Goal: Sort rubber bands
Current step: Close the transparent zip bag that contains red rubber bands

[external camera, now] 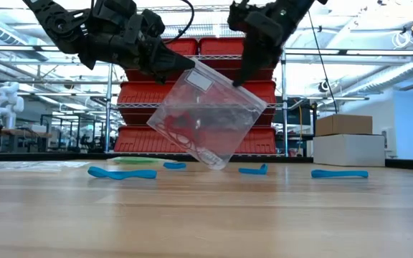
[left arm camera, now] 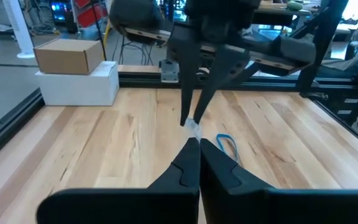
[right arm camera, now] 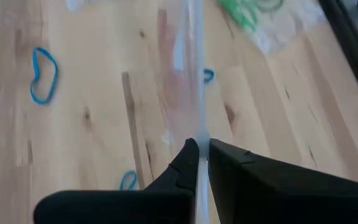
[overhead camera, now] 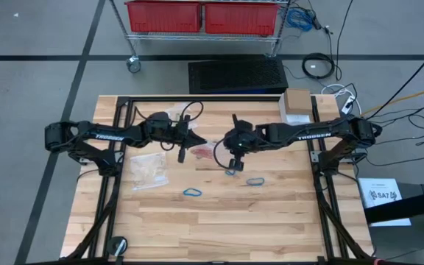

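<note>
While blue rubber bands lay on the table at lower centre, both the left gripper and right gripper pinched a clear bag holding red bands aloft.

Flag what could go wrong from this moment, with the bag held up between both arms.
1. The clear bag of red bands hangs tilted off the table, pinched only at its top edge by the left gripper and right gripper; if either thin grip slips, it could swing or drop.
2. If its mouth gapes while tilted, the red bands might spill among the blue bands on the table.
</note>
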Controlling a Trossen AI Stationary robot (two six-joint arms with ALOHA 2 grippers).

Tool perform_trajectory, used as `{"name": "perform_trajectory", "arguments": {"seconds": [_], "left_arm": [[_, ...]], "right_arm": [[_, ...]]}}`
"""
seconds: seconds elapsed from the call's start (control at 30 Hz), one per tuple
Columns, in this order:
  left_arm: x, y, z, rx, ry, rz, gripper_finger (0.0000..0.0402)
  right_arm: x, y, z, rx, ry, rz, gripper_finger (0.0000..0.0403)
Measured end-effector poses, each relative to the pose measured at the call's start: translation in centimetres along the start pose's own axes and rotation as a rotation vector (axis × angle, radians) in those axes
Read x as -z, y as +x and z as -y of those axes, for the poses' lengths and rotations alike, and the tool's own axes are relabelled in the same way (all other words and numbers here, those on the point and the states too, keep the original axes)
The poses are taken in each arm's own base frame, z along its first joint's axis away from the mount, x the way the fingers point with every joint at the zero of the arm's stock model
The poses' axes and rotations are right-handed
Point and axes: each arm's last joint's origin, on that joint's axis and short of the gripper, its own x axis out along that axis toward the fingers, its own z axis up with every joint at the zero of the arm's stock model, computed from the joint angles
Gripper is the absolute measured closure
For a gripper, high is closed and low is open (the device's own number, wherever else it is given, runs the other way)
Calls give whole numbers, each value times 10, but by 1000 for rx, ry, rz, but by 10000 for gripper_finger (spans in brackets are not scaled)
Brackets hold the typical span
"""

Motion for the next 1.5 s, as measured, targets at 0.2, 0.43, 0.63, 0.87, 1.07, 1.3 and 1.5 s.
{"name": "perform_trajectory", "arguments": {"seconds": [0.2, 0.43, 0.63, 0.87, 1.07, 1.3, 1.5], "left_arm": [[0, 0, 0, -3, 0, 0, 401], [0, 0, 0, -7, 1, 0, 401], [0, 0, 0, -7, 6, 1, 401], [0, 0, 0, -15, 5, -1, 401], [0, 0, -1, -20, 4, -4, 401], [0, 0, -1, -22, 6, 1, 401], [3, -1, -3, -114, 29, -42, 401]], "right_arm": [[8, 0, 1, 10, 12, -78, 394], [14, -1, 2, 18, 18, -140, 394], [17, -1, 2, 24, 19, -177, 394], [20, -1, 3, 27, 16, -200, 394], [21, -1, 3, 32, 31, -210, 392], [22, -1, 4, 80, 41, -210, 310], [21, -1, 4, 81, 43, -201, 225]]}}
